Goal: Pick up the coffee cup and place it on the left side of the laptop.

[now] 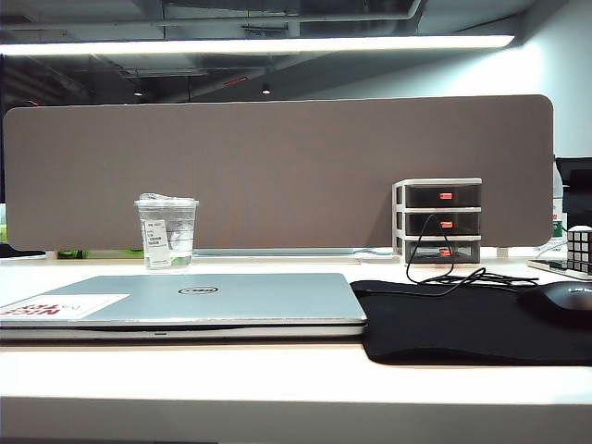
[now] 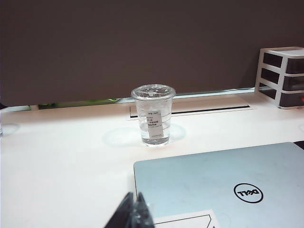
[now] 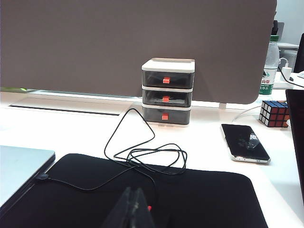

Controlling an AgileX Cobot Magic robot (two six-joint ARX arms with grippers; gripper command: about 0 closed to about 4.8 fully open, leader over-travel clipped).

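Clear tapered coffee cup (image 1: 166, 231) stands behind the flat silver laptop (image 1: 185, 301); left tool (image 2: 134, 213) and right tool (image 3: 133, 211) both pinched closed, empty, near.

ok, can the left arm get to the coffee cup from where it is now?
Probably yes. The coffee cup stands upright on bare desk behind the closed laptop, nothing touching it. The left tool is shut, back over the laptop's near corner; it must open first.
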